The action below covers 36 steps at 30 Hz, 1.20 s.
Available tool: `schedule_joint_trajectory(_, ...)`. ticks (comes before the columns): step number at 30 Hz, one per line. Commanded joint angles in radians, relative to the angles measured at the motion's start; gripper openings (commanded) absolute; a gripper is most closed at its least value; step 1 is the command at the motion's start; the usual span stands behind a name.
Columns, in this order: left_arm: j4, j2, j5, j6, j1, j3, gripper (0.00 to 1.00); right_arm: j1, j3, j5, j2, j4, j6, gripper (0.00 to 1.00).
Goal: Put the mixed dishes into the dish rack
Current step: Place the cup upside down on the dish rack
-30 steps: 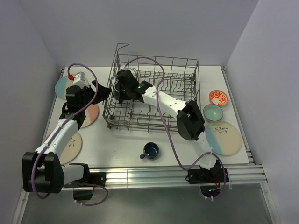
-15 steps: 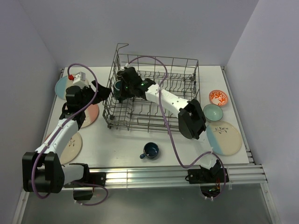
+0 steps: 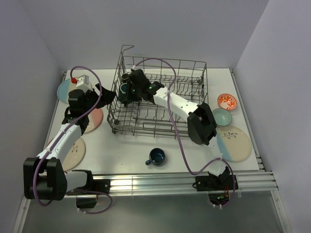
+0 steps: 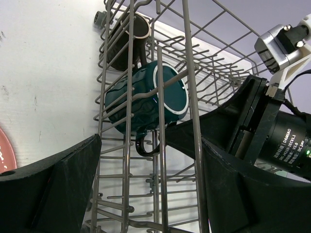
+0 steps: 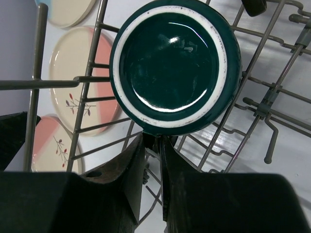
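- Right wrist view: the teal mug is seen base-on. Its handle is pinched between the narrowly parted fingers of the right gripper, and nothing else is gripped.
- Top external view: the mug is held inside the dish rack, at the far left corner, just inside the left wall.
- Left wrist view: the mug's long axis is seen tilted close to level. The base is turned right toward the right arm, the mouth faces away from it, and the handle hangs down.
- A dark mug is lodged just beyond it, farther into the corner. Whether the two touch cannot be told.
- The left gripper is held wide open and empty outside the left wall, with rack wires between it and the mug.
- A release is judged to be called for, and it turns on that tilt. The mug would have to be settled clear of the dark mug before the fingers are parted. Only the right arm is placed for it.
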Motion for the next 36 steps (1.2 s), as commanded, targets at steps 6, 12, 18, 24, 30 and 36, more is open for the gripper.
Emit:
schedule_joint_trajectory(6, -0.132, 0.063, -0.041, 0.063, -0.004, -0.056, 0.84, 0.043, -0.031, -0.05, -0.125, 0.012, -0.06, 0.0)
schedule_joint_trajectory(12, -0.134, 0.062, -0.043, 0.063, -0.004, -0.058, 0.84, 0.045, -0.068, -0.037, -0.158, 0.022, -0.097, 0.0)
schedule_joint_trajectory(18, -0.128, 0.072, -0.038, 0.062, -0.004, -0.053, 0.84, 0.046, -0.091, -0.046, -0.183, 0.036, -0.12, 0.0)
schedule_joint_trajectory(24, -0.121, 0.075, -0.037, 0.06, -0.004, -0.056, 0.84, 0.049, -0.111, -0.059, -0.195, 0.036, -0.129, 0.0)
schedule_joint_trajectory(30, -0.12, 0.077, -0.034, 0.06, -0.002, -0.055, 0.84, 0.061, -0.131, -0.066, -0.208, 0.027, -0.135, 0.0)
schedule_joint_trajectory(36, -0.117, 0.072, -0.035, 0.059, -0.002, -0.056, 0.84, 0.072, -0.154, -0.066, -0.225, 0.019, -0.135, 0.0)
